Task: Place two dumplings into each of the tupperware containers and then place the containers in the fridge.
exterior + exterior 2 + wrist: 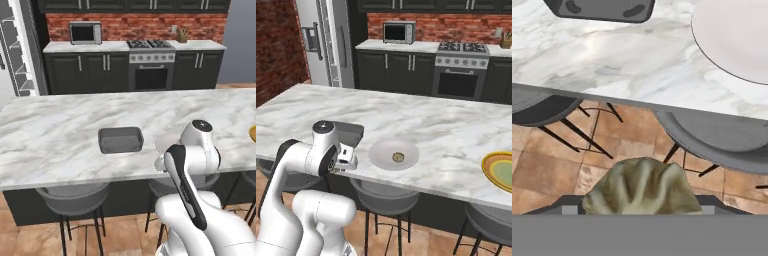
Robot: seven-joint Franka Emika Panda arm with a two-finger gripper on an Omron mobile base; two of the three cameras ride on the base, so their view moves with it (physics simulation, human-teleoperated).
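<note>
My gripper [639, 206] is shut on a tan-olive dumpling [640, 186] and holds it just off the island's near edge, above the stools. In the right base view the gripper [351, 162] hangs at the counter's front, left of the round white plate. Another dumpling [398, 157] lies on that plate. A grey tupperware container [120, 139] sits on the marble counter ahead and to the left; its near rim [599, 11] shows at the top of the hand view, and my arm partly covers the container [352, 131]. The fridge [326, 40] stands at the far left.
The white plate [387, 152] sits near the counter's front edge, right of the container. A yellow-rimmed plate [500, 171] lies at the far right. Grey stools [722, 137] stand under the counter edge. A stove [151, 65] and a microwave [85, 33] line the back wall.
</note>
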